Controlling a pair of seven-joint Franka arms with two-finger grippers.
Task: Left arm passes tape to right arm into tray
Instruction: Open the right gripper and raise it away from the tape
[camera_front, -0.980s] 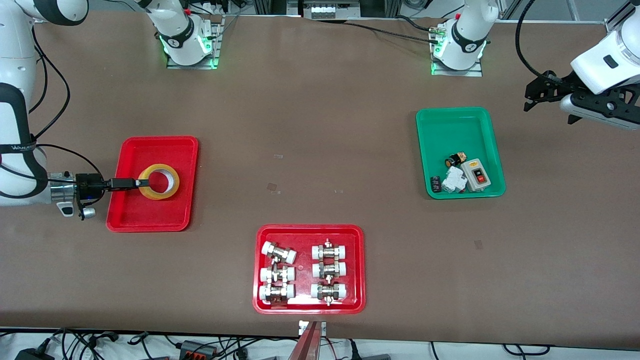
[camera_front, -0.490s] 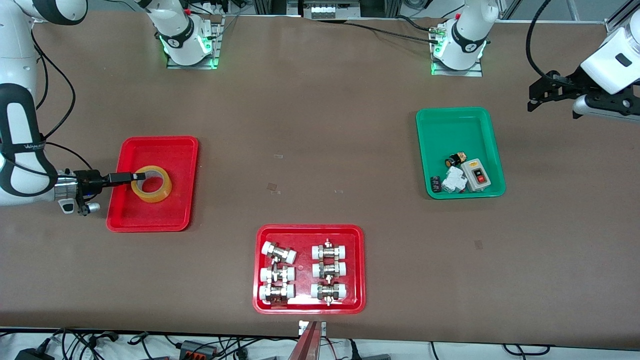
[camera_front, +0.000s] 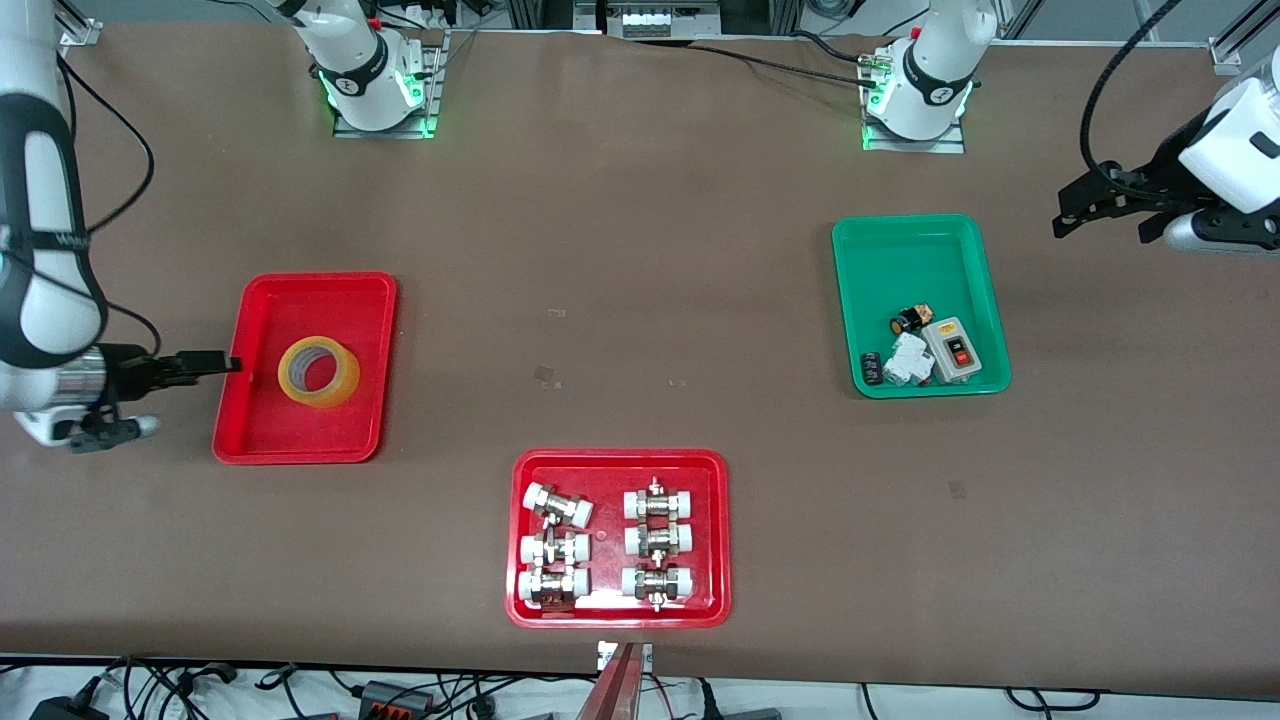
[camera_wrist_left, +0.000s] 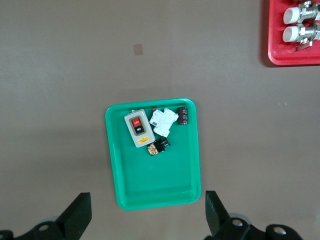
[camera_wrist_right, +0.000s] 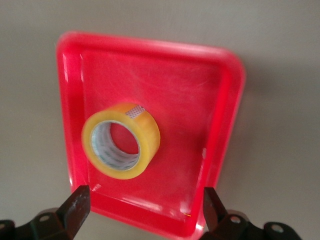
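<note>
The tape, a yellowish ring with a white core, lies in the narrow red tray toward the right arm's end of the table. It lies free in the right wrist view, on the tray's floor. My right gripper is open and empty, its fingertips at the tray's rim. My left gripper is open and empty, up in the air toward the left arm's end, beside the green tray. The left wrist view shows its jaws wide apart.
The green tray holds a grey switch box and a few small parts. A wider red tray with white-capped metal fittings stands nearest the front camera. Both arm bases stand along the table's edge farthest from that camera.
My right gripper let go of the tape and drew back off the red tray toward its end of the table. The tape stays in the tray. My left gripper shifted slightly.
</note>
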